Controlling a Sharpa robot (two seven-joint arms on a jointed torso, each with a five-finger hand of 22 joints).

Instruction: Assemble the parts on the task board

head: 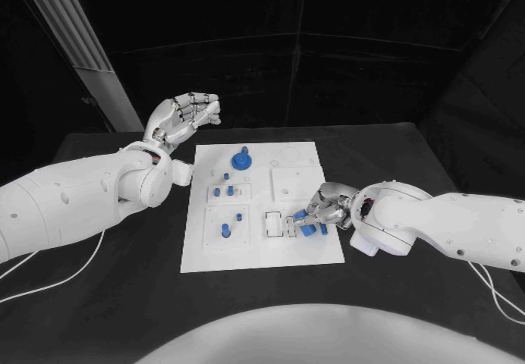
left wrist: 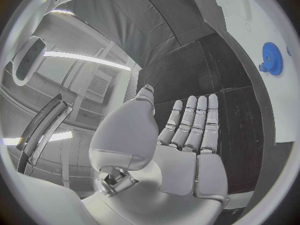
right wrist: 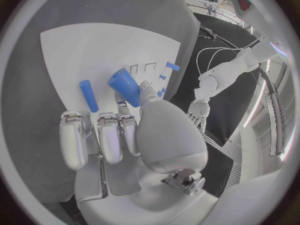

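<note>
The white task board lies mid-table. My right hand rests low over its near right part and pinches a short blue cylinder between thumb and a finger, the other fingers curled beside it. A second blue peg lies on the board just beyond those fingers. A blue gear stands at the board's far middle, also seen as the gear from the left wrist. Small blue pegs stand in the left blocks. My left hand is raised off the board's far left corner, fingers straight, palm empty.
Black cloth covers the table around the board. A grey post rises behind the far left corner. White cables trail under both arms near the table's sides.
</note>
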